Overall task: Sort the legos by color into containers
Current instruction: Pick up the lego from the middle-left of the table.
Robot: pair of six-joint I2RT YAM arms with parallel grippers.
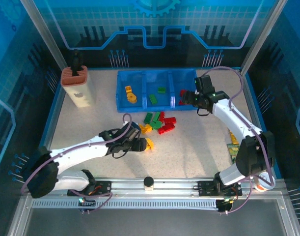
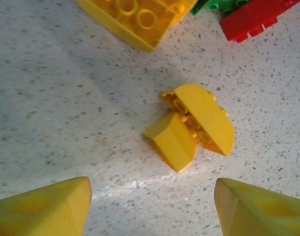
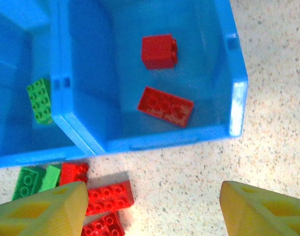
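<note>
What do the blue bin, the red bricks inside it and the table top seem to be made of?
Blue bin: apparently moulded plastic, semi-glossy; its rim catches a bright highlight. Red bricks: hard plastic, smooth, with crisp moulded studs. Table top: speckled pale surface, perhaps laminate or stone-look composite; soft sheen, material uncertain.
</note>
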